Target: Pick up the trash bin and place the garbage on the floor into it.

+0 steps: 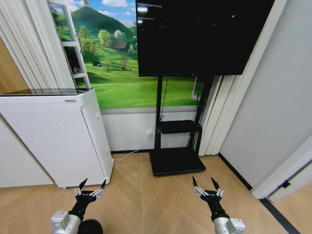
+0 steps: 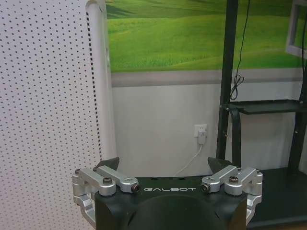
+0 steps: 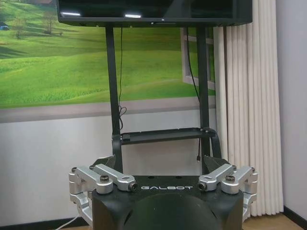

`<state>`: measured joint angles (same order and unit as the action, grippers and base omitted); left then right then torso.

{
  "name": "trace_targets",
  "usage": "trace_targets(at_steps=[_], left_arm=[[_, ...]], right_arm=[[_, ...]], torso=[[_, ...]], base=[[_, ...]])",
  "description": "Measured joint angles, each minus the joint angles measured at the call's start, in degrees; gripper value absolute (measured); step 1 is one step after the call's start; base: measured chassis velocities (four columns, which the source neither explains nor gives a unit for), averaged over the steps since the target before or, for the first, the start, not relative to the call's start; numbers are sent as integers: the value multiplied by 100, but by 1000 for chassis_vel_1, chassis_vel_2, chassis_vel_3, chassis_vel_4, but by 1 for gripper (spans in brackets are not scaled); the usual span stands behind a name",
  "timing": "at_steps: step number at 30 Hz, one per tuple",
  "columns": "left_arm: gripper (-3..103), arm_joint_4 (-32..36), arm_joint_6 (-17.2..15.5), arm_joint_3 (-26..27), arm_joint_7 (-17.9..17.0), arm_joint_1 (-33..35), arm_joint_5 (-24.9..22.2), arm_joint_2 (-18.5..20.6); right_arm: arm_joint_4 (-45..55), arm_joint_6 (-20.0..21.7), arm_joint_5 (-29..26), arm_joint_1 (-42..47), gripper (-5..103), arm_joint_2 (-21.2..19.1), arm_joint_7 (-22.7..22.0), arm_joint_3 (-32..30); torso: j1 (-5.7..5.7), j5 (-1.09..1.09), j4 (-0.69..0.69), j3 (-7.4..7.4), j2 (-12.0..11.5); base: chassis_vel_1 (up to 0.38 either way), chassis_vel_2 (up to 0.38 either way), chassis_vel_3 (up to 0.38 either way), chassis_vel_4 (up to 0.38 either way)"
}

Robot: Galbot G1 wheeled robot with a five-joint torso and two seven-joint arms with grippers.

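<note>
Left pincer: wide, empty, high over floor.
Right pincer: wide, empty.
Bin: likely light, stiff; grip rim.

Floor is showing as light tan wood planks, herringbone pattern, running up to the white wall w/ dark skirting along the right side. Tall white perforated appliance is standing on it at left, near the wall. Black TV stand is sitting on it at center, its flat black base plate lying directly on the planks, just beside the appliance's right edge but apart. White cable is trailing on the floor btwn appliance and wall. Curtain is hanging down to the floor right of the stand.
</note>
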<state>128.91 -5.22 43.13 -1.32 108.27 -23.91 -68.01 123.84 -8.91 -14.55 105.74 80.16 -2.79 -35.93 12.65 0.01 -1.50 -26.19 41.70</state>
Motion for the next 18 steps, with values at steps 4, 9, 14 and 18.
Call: trace_targets(at_steps=[4, 9, 14, 18], left_arm=[[100, 0, 0, 0, 1, 0, 0, 0], [100, 1, 0, 0, 0, 0, 0, 0], [100, 0, -1, 0, 0, 0, 0, 0], [100, 1, -1, -1, 3, 1, 0, 0]], right_arm=[[0, 0, 0, 0, 100, 0, 0, 0], [0, 0, 0, -1, 100, 0, 0, -1], [0, 0, 0, 1, 100, 0, 0, 0], [0, 0, 0, 2, 100, 0, 0, 0]], torso=[[-3, 0, -1, 6, -8], [-8, 1, 0, 12, -20], [-14, -3, 0, 18, -29], [-17, -4, -1, 23, -38]], base=[[286, -294, -293, 263], [332, -331, -318, 330], [366, -372, -350, 381], [360, -371, -362, 373]])
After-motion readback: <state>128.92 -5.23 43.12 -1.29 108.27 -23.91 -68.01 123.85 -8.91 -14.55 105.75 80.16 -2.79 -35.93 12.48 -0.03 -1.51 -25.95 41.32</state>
